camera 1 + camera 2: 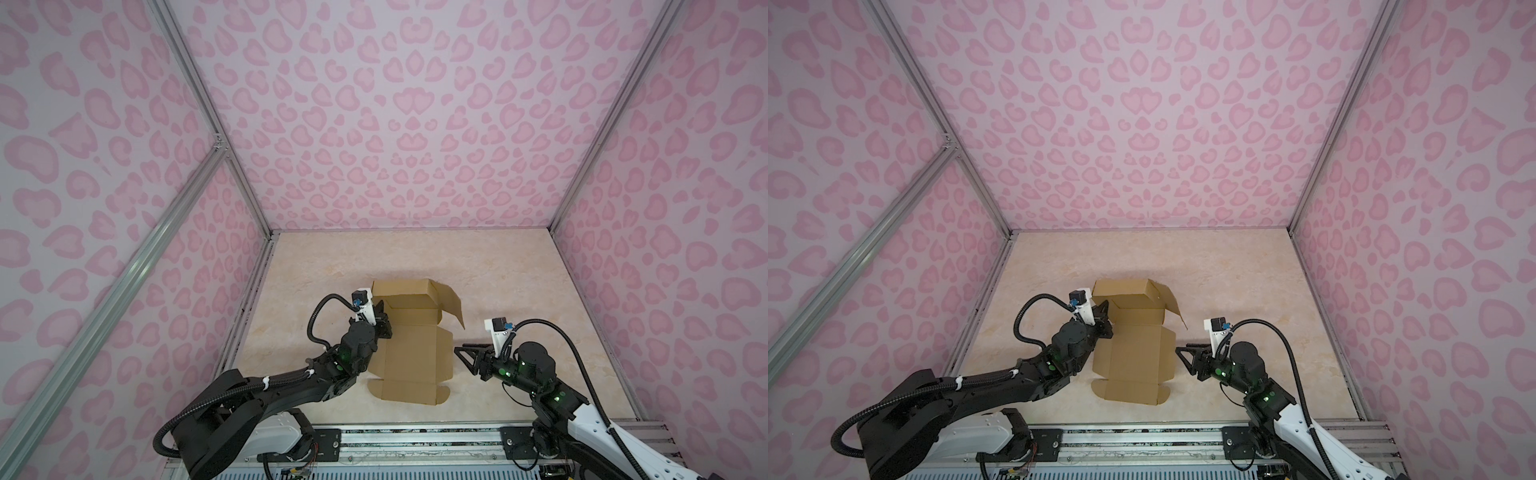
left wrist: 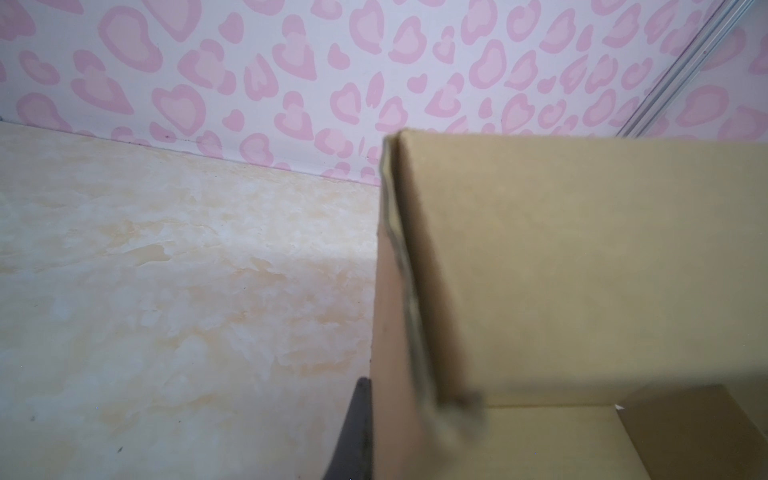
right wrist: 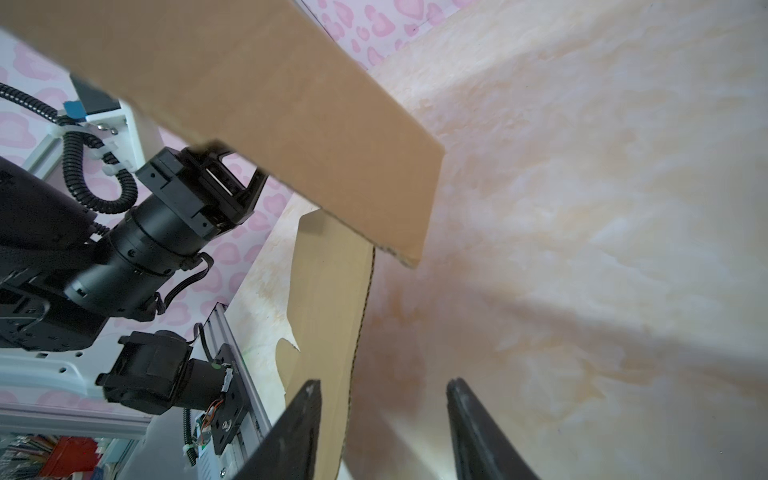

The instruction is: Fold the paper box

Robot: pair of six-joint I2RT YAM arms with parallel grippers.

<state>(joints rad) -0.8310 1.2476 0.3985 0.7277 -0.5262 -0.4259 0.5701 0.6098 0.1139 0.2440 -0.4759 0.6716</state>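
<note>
- The paper box [image 1: 415, 353] lay in the middle of the surface [image 1: 324, 266], half formed. Walls stood at the end farther from the arms' bases, and the nearer end was still flat sheet. Its long axis ran between those two ends.
- The left pincer [image 1: 379, 316] sat at the box's left wall with its jaws together, apparently clamped on that wall. The left wrist view showed one dark finger [image 2: 353, 436] outside the cardboard, with the other hidden behind it.
- The right pincer [image 1: 460, 348] stood just off the box's right edge, level with the flat panel. Its jaws were apart with nothing between them, tips pointing at the box.
- A loose flap [image 1: 451, 305] splayed outward from the box's right wall, raised off the surface. It lay near the right pincer, toward the box's raised end, so the right arm was the nearer one.
- The next move probably called for that pincer to travel toward the raised end and press the flap inward.
- Bare surface lay open to the right of the box and beyond its raised end. The flap's free corner looked a likely snag.
</note>
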